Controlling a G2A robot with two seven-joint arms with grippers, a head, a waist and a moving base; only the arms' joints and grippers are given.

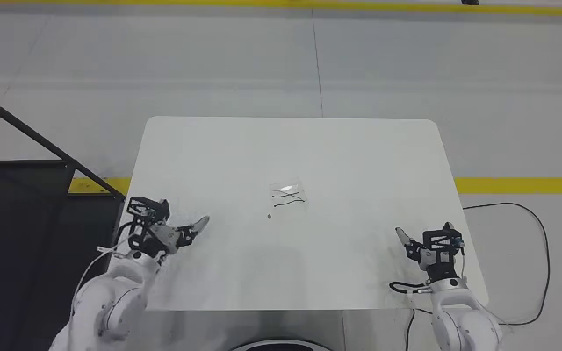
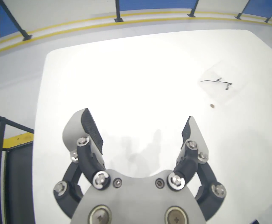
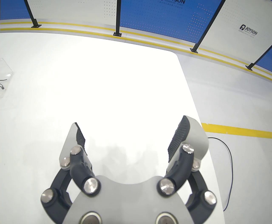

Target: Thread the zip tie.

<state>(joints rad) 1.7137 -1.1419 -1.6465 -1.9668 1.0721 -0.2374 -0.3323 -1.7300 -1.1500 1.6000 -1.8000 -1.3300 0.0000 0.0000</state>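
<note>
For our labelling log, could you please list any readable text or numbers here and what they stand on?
White panel: a brand mark; the line beneath is too small to read.
Blue panel: lettering cut off at the picture's edge.
Table, zip tie: none.

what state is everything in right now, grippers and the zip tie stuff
left gripper: open, empty, over the table
right gripper: open, empty
zip tie: lying on the clear sheet, not held; too small to tell if threaded
clear sheet: flat on the table
brown bit: loose on the table beside the sheet
</note>
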